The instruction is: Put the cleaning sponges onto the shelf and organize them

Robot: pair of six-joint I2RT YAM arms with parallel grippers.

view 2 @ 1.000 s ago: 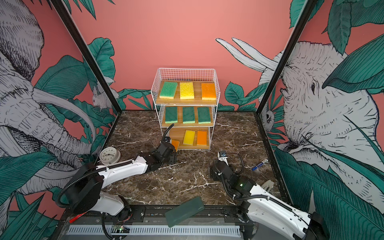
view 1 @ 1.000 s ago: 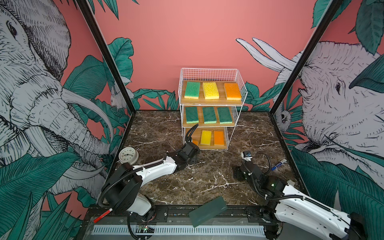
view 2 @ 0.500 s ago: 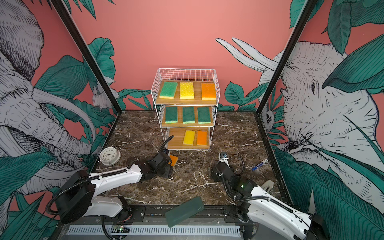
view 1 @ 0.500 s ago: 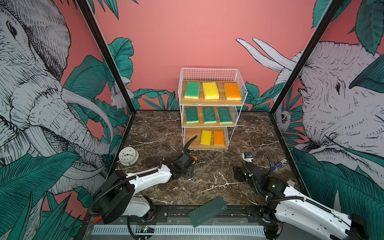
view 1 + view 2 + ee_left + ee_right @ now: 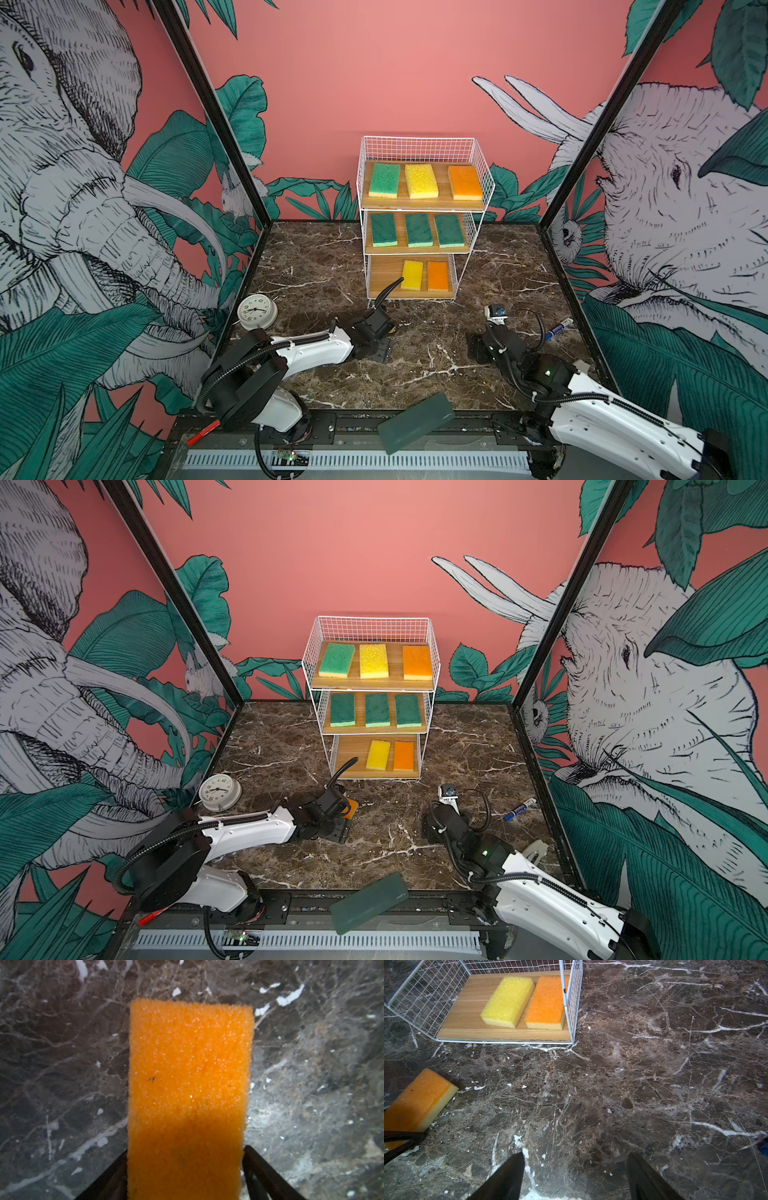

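Left claw (image 5: 185, 1149) straddles one end of the orange sponge (image 5: 190, 1064), a finger along each long side; whether it pinches or only flanks it I cannot tell. That sponge lies on the table (image 5: 633, 1084) in front of the shelf (image 5: 384, 272), its long axis running straight out from the claw. Of the two, the right claw (image 5: 575, 1155), jaws apart and empty, sits farther off.

Bright top views, dimmer wrist views, soft shadows
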